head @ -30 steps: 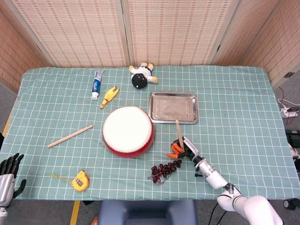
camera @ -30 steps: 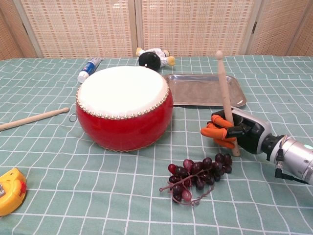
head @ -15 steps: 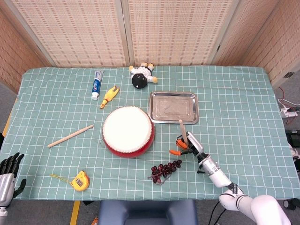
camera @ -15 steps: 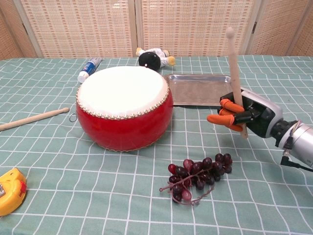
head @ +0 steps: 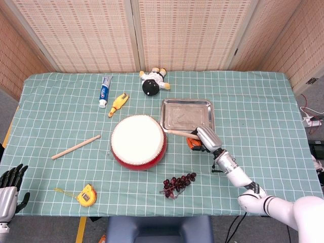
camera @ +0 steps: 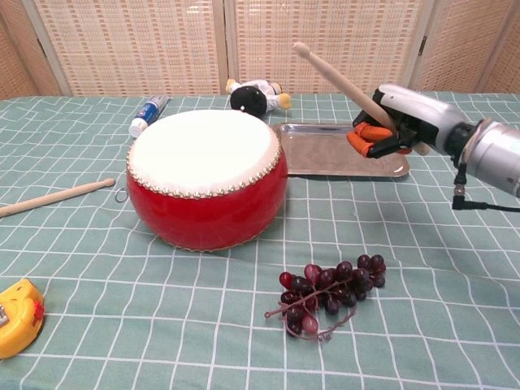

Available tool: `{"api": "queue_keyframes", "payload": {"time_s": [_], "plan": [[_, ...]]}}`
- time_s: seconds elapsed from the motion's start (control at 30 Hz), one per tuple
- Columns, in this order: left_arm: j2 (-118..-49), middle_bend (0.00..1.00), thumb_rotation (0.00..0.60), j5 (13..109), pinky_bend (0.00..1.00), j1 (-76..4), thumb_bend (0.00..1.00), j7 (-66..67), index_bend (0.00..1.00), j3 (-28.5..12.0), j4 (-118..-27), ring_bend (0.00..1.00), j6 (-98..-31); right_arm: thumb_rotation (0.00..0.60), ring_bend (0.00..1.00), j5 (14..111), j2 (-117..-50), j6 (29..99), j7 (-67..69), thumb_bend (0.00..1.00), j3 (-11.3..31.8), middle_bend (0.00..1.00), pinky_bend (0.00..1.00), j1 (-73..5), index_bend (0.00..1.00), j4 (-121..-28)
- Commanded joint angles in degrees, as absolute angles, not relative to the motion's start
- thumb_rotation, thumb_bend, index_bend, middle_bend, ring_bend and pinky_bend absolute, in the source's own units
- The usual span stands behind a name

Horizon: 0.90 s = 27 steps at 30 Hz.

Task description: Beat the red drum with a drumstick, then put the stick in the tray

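The red drum (head: pixel 138 142) (camera: pixel 206 175) with a white skin stands mid-table. My right hand (head: pixel 202 139) (camera: pixel 393 119) is raised to the right of it and grips a wooden drumstick (head: pixel 176 132) (camera: pixel 335 75). The stick slants up and left, its tip in the air near the drum's right edge. The metal tray (head: pixel 187 116) (camera: pixel 341 149) lies behind the hand. My left hand (head: pixel 10 190) hangs open at the table's near left corner, seen only in the head view. A second drumstick (head: pixel 76 147) (camera: pixel 55 197) lies on the cloth left of the drum.
A bunch of dark grapes (head: pixel 179 181) (camera: pixel 331 293) lies in front of the drum. A yellow tape measure (head: pixel 86 195) (camera: pixel 18 315) sits near left. A toothpaste tube (head: pixel 105 90), a yellow toy (head: pixel 118 104) and a doll (head: pixel 154 80) lie at the back.
My right hand has risen from the cloth and moved back toward the tray. The stick it holds has swung from upright to slanting left toward the drum.
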State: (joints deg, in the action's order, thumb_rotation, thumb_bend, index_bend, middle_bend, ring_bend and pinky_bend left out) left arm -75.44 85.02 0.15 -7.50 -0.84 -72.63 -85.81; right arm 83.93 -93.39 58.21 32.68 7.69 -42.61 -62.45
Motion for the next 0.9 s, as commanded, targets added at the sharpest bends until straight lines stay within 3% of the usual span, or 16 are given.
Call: {"api": "queue_keyframes", "payload": {"time_s": [0.03,0.23,0.57,0.9], "plan": [[-75.43,0.00,0.600,84.98,0.00,0.25,0.37,-7.60,0.00,-0.85,-72.58,0.00,-85.94,0.600,1.00,69.26,-88.27,46.08,5.14,0.68,14.69,1.00,1.00,-50.14,1.00,-72.51],[-75.40,0.00,0.600,84.77,0.00,0.60,0.37,-8.16,0.00,-0.65,-72.10,0.00,-85.96,0.600,1.00,59.27,-91.36,45.37,-16.32,0.70,15.14,1.00,1.00,-55.15,1.00,-71.38],[-75.66,0.00,0.600,84.56,0.00,1.12,0.37,-9.16,0.00,-0.49,-71.16,0.00,-86.15,0.600,1.00,49.33,-95.55,46.49,-35.75,0.70,12.09,1.00,1.00,-59.68,1.00,-68.90],[-75.65,0.00,0.600,85.17,0.00,1.14,0.37,-9.67,0.00,-0.61,-70.93,0.00,-86.92,0.600,1.00,55.20,-92.92,50.12,-17.19,0.72,18.05,1.00,1.00,-55.57,1.00,-75.87]]}}
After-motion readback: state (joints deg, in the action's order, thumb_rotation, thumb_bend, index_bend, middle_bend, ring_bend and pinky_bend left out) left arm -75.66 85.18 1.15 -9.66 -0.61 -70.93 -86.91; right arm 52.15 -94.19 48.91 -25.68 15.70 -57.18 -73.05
